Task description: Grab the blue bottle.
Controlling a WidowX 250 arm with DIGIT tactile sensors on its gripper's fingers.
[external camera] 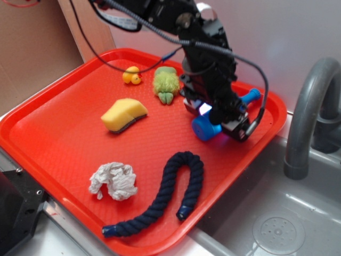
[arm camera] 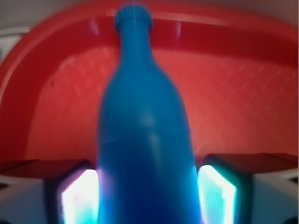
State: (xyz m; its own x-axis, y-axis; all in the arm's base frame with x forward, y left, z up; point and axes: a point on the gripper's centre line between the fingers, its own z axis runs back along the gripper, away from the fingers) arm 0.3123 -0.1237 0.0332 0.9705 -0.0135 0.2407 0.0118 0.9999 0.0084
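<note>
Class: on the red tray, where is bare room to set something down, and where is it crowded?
Free: the tray left of the yellow sponge, and the middle between sponge, crumpled paper and rope. Crowded: the far right corner, around the gripper, blue bottle, plush.

The blue bottle (external camera: 205, 128), bright smooth plastic with a cylindrical body narrowing to a knobbed neck, lies on its side near the tray's right edge, its flat base facing forward-left and its neck pointing away toward the far right rim.

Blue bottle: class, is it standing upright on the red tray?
No. The blue bottle lies on its side on the red tray, under the claw.
</note>
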